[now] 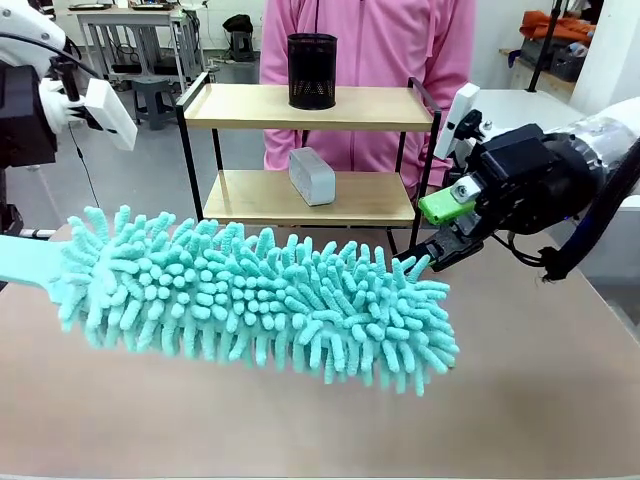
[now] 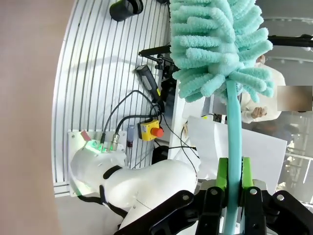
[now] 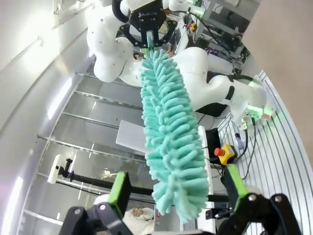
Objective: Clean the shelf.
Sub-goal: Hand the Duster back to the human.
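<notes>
Front: shelf [image 1: 310, 107] standing at desk's [image 1: 520, 400] far edge, duster [image 1: 250, 290] hovering before it. Left wrist: left claw [image 2: 234, 183] clenching the handle. Right wrist: right claw [image 3: 173, 188] spread wide around duster tip; closing could snag fibres.

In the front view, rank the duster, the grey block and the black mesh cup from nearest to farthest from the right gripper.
1. Duster: its tip sits right at the right gripper, over the table.
2. Grey block: on the lower board of the shelf, to the gripper's left.
3. Black mesh cup: on the top board, higher and farther back.
</notes>
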`<state>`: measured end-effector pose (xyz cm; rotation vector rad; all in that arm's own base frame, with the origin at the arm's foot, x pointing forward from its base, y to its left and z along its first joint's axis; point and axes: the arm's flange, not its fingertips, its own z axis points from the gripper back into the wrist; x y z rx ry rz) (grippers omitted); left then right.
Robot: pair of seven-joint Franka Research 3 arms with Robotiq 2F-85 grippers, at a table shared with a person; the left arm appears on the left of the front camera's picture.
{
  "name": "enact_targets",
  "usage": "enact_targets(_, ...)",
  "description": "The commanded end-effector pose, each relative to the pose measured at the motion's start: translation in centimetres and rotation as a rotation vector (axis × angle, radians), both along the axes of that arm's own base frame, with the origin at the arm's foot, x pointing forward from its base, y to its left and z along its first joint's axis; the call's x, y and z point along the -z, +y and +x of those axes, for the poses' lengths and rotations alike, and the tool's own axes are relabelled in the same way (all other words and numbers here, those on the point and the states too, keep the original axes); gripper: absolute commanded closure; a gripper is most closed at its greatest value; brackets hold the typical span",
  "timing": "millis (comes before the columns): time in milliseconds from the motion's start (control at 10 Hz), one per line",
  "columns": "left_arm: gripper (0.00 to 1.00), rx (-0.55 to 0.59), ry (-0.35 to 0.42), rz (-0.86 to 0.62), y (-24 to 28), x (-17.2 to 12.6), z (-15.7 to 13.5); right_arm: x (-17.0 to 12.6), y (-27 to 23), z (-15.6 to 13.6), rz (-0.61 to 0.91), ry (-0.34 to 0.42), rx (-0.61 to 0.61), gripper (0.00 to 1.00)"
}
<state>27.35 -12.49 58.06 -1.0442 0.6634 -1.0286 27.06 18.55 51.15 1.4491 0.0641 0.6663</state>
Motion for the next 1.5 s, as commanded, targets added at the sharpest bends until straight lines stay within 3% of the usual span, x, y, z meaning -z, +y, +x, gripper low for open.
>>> enact_targets(0,0.88,-0.001,0.000,0.000,0.0,0.0,0.0,-0.2,0.9,-0.3,-0.083,-0.018,-0.050,0.00)
enact_targets(100,0.88,0.060,-0.006,0.002,-1.1,0.2,-0.1,-0.4,2.4,-0.3,-0.099,-0.049,-0.079,0.00)
enact_targets(400,0.88,0.104,-0.006,0.031,-2.9,0.2,0.0,-0.3,5.1,-1.1,-0.082,-0.043,-0.197,0.00)
enact_targets(600,0.88,0.047,-0.007,0.045,-3.4,0.8,0.5,-0.1,6.8,-2.5,-0.139,-0.043,-0.267,0.00)
enact_targets(700,0.88,0.009,0.000,0.037,-3.3,0.9,0.7,0.0,7.1,-3.0,-0.165,-0.052,-0.281,0.00)
enact_targets(1200,0.88,0.029,0.003,0.015,-3.1,0.9,0.8,0.9,7.1,-2.9,-0.177,-0.053,-0.337,0.00)
enact_targets(1400,0.88,0.107,0.024,-0.026,-3.2,0.9,0.5,1.1,7.1,-2.8,-0.173,-0.049,-0.352,0.00)
